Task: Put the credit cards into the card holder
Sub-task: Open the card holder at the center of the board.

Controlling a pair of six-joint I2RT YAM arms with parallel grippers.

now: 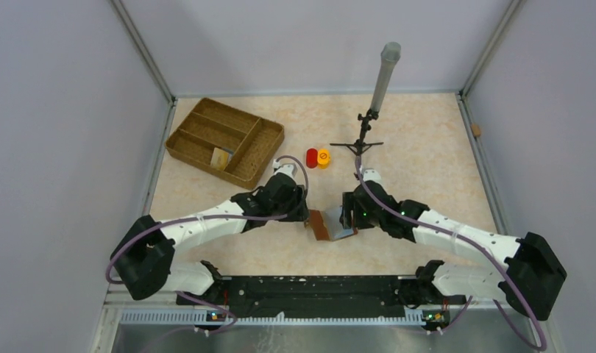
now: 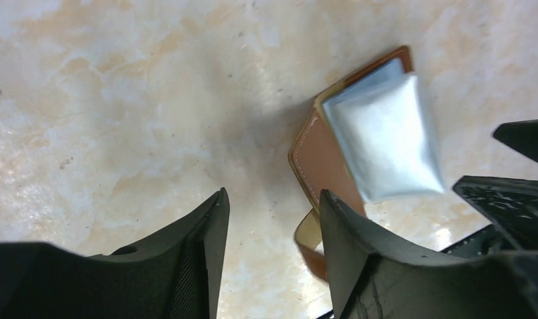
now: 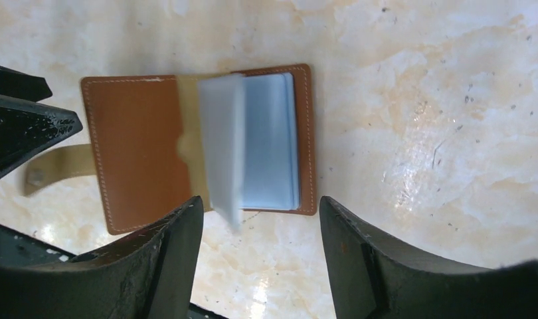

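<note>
Top external view: the card holder (image 1: 322, 224) lies open toward the table's (image 1: 427, 162) near edge, midway across, with bare surface to its right; a wicker tray (image 1: 268, 151) fills the far left corner. Both arms reach inward and low; the left gripper (image 1: 304, 213) and right gripper (image 1: 348, 218) flank the holder, fingers parted, gripping nothing; pale blue-grey plastic sleeves sit inside it.

Both arms reach in from the near edge toward the tabletop's centre, wrists angled down. Left gripper (image 1: 308, 215) and right gripper (image 1: 346, 219) face each other, near together, jaws parted, gripping nothing.
</note>
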